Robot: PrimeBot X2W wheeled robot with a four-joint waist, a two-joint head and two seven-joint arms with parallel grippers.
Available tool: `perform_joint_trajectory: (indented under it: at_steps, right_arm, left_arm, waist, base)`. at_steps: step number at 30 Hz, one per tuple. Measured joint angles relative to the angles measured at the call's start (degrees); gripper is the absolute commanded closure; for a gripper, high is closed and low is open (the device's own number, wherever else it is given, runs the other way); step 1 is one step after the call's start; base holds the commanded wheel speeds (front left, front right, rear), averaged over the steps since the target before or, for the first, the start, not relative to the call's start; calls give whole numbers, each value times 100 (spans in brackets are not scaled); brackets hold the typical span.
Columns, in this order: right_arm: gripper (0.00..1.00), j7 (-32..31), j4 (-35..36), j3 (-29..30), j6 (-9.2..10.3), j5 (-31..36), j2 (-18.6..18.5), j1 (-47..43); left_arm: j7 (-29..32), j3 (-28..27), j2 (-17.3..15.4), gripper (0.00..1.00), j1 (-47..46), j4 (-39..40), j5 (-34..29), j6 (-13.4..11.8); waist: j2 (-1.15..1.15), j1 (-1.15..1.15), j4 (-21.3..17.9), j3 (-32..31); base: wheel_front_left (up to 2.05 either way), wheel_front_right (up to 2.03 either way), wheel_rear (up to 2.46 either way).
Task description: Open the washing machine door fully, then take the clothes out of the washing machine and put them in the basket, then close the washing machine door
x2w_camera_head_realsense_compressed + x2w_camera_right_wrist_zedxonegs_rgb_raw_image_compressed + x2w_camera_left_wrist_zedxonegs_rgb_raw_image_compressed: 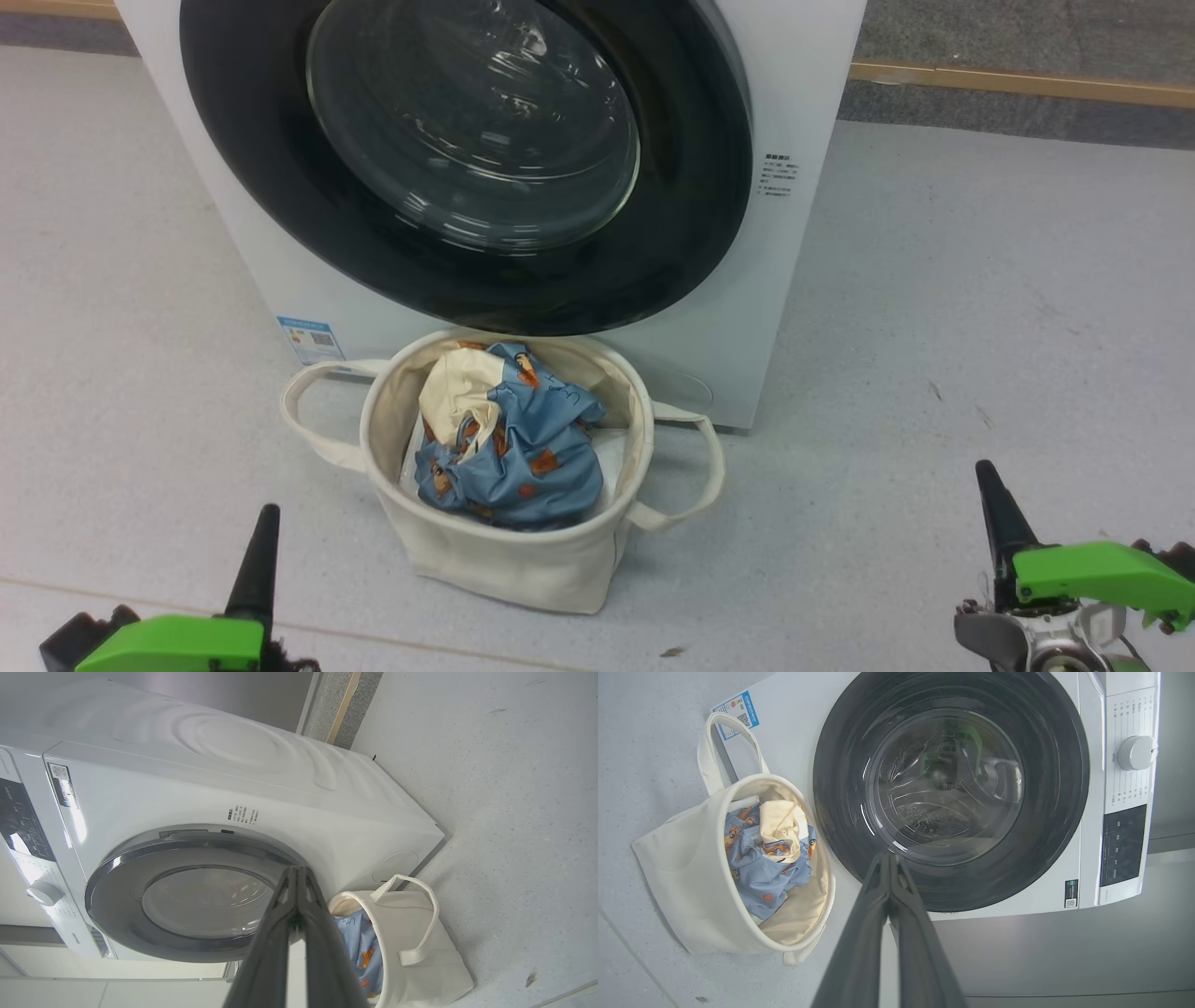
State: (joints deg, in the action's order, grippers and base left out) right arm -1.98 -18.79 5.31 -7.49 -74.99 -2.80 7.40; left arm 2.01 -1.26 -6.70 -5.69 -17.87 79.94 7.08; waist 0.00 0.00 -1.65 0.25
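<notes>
Left jaws: the left gripper (pixel 267 519), two long dark fingers on a green mount, is closed, tips pressed together with nothing between them; the left wrist view shows the same (pixel 889 857).
Right jaws: the right gripper (pixel 988 476), of the same build, is likewise closed and empty, its fingers meeting at a point in the right wrist view (pixel 297 870).
Gripper places: in the head view the left one is at 8 o'clock from the basket and the right one at 3 o'clock, both well apart from it and above the pale grey speckled floor (pixel 980 280).
Machine: the large white front-loading washing machine (pixel 803 140) stands at 12 o'clock in the head view.
Door: the big round washing machine door with a glossy black ring and a bulging clear glass bowl (pixel 280 187) lies flush against the front, closed.
Basket: the round cream canvas basket with two loop handles (pixel 504 560) stands on the floor at 6 o'clock from the door, just in front of the machine, handles at 9 and 3 o'clock.
Clothes: the crumpled light blue fabric printed with orange-brown bears, with a cream part at 11 o'clock (pixel 523 448), lies inside the basket.
Label: a small blue-edged sticker (pixel 311 341) on the machine's front sits at 10 o'clock from the basket.
Controls: a round white dial (pixel 1136 752) and a dark display panel (pixel 1122 844) show at 3 o'clock from the door in the left wrist view.
</notes>
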Motion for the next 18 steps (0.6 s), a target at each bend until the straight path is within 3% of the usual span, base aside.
perform_joint_trajectory:
  at_steps: [18]
  right_arm:
    - [100, -285, 177, 145, 1, -1163, 11, -142]
  left_arm:
    - [301, -218, 293, 100, 70, 107, 835, 1]
  waist:
    - [0, 0, 118, -5]
  base:
    - [0, 0, 0]
